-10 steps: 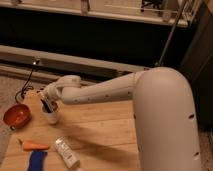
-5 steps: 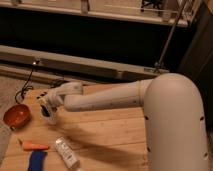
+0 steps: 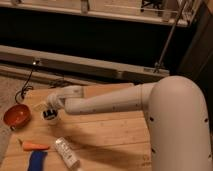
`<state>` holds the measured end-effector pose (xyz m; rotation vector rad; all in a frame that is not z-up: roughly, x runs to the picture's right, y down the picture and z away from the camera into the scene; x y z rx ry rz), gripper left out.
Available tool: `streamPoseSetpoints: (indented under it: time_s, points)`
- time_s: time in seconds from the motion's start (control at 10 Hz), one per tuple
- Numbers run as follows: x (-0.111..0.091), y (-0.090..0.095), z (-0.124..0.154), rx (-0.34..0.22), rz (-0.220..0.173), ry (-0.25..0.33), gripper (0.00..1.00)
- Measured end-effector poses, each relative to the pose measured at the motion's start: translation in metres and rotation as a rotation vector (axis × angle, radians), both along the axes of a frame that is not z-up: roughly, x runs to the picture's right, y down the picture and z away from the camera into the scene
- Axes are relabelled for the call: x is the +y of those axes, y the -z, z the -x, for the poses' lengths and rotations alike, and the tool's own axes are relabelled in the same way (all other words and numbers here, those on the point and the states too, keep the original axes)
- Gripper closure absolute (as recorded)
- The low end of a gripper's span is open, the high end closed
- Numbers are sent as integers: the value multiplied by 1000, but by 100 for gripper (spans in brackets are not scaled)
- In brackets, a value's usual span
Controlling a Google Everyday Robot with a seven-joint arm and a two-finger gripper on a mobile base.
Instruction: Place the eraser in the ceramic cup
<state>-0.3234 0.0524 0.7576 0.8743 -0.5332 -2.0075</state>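
The white ceramic cup [image 3: 50, 117] stands on the wooden table [image 3: 115, 135] at the left, just right of the orange-red bowl. A dark block, the eraser [image 3: 49, 114], shows at the cup's mouth, partly hidden. My gripper [image 3: 51, 105] is at the end of the white arm [image 3: 110, 102], directly above the cup and close to its rim. I cannot tell if the gripper touches the eraser.
An orange-red bowl [image 3: 17, 116] sits at the table's left edge. An orange carrot-like object [image 3: 33, 146], a blue object [image 3: 37, 160] and a whitish bottle-like packet [image 3: 66, 152] lie at the front left. A black cable [image 3: 24, 90] lies on the floor beyond.
The gripper stays over the cup. The arm's forearm has straightened and its large white link has shifted right in the view.
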Motion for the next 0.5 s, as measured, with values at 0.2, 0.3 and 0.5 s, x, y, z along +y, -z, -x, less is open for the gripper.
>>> streamPoseSetpoints:
  time_s: [0.2,0.3,0.5]
  points:
    - [3,0,-2,24,22,3,20]
    - [4,0,-2,27,27,3,20]
    - [4,0,-2,28,26,4,20]
